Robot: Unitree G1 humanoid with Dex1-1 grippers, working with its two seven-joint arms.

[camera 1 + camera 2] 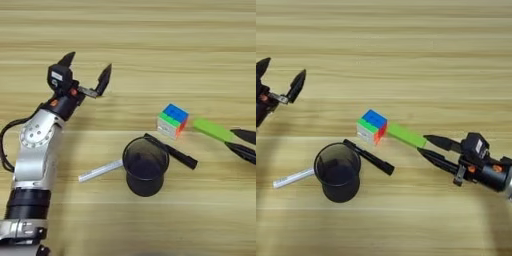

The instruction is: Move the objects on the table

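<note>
Nearest the viewer, a black cylindrical cup (337, 172) stands upright on the light-brown wooden table (150, 40). A white stick-like pen (100, 170) lies just left of the cup, its near end touching or passing behind the cup; a black marker pen (369, 157) lies slantwise just right of the rim.

To the right, the right gripper (426, 145) reaches in from the right edge, its two black fingers nearly shut. Its fingertips lie at the near end of the bright green rectangular block (406, 135); they hold it between them. The block runs slantwise up-left, and its far end is clear of the multicoloured puzzle cube (372, 126), blue face up.

Farther off on the left, the left gripper (87, 71) points away with fingers spread wide and empty, well apart from every object.
</note>
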